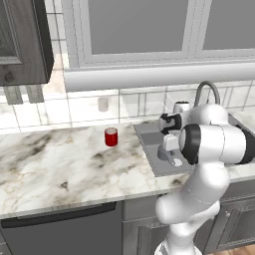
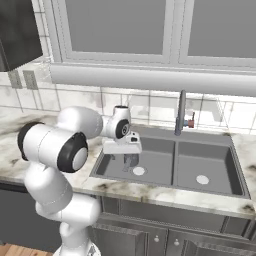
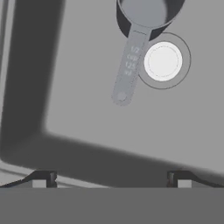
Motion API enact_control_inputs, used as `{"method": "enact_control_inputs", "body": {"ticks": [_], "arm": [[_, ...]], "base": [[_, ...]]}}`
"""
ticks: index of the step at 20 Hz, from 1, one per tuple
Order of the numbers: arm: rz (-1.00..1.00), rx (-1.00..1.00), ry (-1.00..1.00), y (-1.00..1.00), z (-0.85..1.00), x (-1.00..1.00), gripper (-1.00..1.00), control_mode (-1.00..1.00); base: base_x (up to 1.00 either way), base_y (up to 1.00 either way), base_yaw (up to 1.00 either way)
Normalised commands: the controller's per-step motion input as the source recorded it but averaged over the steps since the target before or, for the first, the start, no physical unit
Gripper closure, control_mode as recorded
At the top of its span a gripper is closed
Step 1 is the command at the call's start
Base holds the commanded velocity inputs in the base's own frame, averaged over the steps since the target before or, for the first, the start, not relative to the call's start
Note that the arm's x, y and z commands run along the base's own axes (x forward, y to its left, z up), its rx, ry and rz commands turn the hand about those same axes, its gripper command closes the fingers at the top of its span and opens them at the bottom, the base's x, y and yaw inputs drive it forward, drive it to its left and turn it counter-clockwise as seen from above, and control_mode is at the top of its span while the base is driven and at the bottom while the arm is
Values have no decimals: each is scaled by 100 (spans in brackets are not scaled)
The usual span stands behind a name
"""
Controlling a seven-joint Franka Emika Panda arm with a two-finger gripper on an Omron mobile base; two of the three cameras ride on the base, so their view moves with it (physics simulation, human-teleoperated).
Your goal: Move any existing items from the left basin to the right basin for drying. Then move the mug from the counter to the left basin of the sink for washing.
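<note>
Hand view looked down into the left basin (image 3: 87, 113), where the grey measuring cup (image 3: 146, 13) lay beside the pale drain disc (image 3: 162, 61), its stick handle (image 3: 127, 65) pointing toward the camera. The end effector (image 3: 111, 178) hung above, fingertips spread wide and holding nothing. The red mug (image 1: 111, 136) stood on the marble surface (image 1: 55, 164), left of the sink (image 2: 220, 190). Closing on the thin handle off-centre could let the cup swing or slip.
</note>
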Motion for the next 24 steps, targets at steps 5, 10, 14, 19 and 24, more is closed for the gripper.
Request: {"method": "enact_control_inputs", "body": {"ticks": [5, 10, 14, 19, 24], "arm": [[0, 0, 0, 0, -12, 28, -100, -100], [0, 1, 0, 0, -3, 25, -100, -100], [-6, 0, 0, 0, -5, 17, -100, -100], [-8, 1, 0, 0, -9, 13, -100, -100], [-7, 1, 0, 0, -13, 7, -100, -100]], "base": [[0, 0, 0], [0, 0, 0], [0, 0, 0], [0, 0, 0], [0, 0, 0]]}}
